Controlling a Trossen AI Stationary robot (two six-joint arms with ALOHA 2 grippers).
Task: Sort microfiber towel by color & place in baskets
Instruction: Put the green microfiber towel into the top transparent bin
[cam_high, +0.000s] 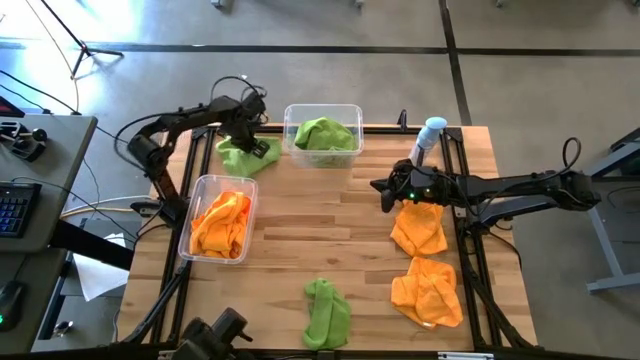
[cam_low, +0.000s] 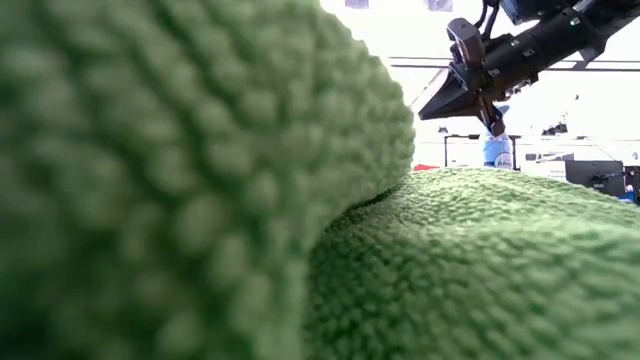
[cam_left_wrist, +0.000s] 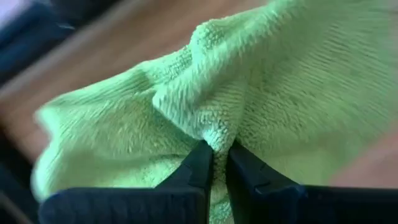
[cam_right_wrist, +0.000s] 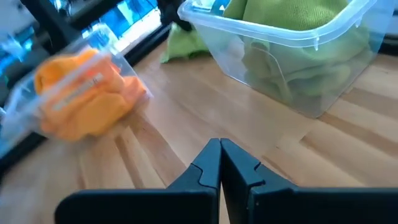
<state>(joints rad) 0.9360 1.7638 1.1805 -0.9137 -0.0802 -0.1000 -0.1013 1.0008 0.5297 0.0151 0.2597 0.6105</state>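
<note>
Two bins stand on the desk in the high view: the far bin holds a green towel, and the near-left bin holds orange towels. The left tool is at the far left of the desk, on a green towel that lies just left of the far bin. The right tool is over bare wood right of centre, near an orange towel. A second orange towel lies nearer the front, a second green towel lies at the front edge, and a spray bottle stands at the far right.

In the low view, green cloth fills nearly everything; the right tool hangs above it, pointing left and slightly down.

In the left wrist view, the left tool is closed on a fold of the green towel.

In the right wrist view, the right tool is closed and holds nothing, above the wood, with both bins beyond.
</note>
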